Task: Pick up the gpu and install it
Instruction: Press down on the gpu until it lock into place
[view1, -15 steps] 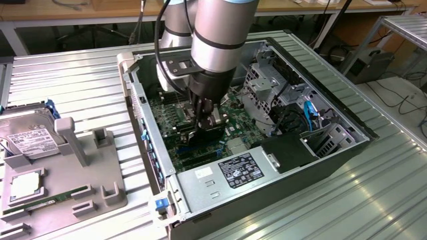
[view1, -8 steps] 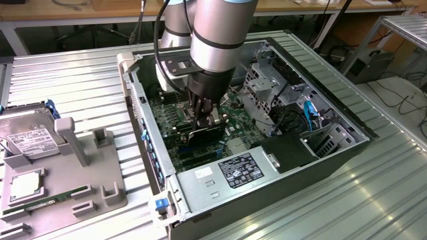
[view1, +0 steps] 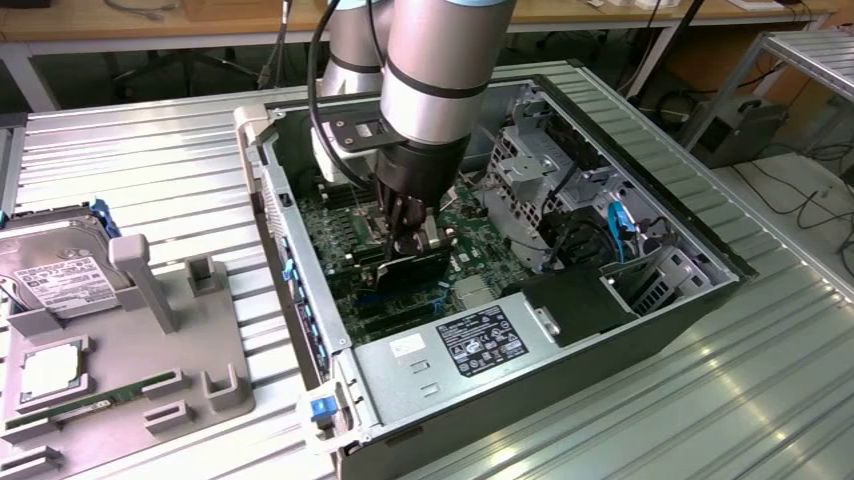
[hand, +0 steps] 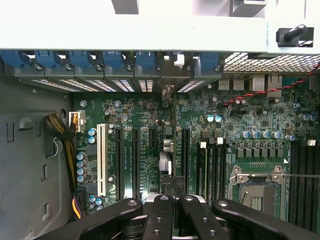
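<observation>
Open PC case (view1: 561, 330) lies on side on ribbed metal table (view1: 747, 400), green motherboard (view1: 340, 235) exposed inside. Silver power supply (view1: 461, 345) with black label at near end. Drive cage (view1: 527, 165) toward far right; blue cable (view1: 617, 225) beside it. Grey fixture tray (view1: 160, 350) on exterior view's left holds hard drive (view1: 60, 265) with white label. Wrist view: white slot (hand: 102, 160), empty CPU socket (hand: 257, 192), yellow-black cable bundle (hand: 62, 135), blue clips (hand: 75, 58).
</observation>
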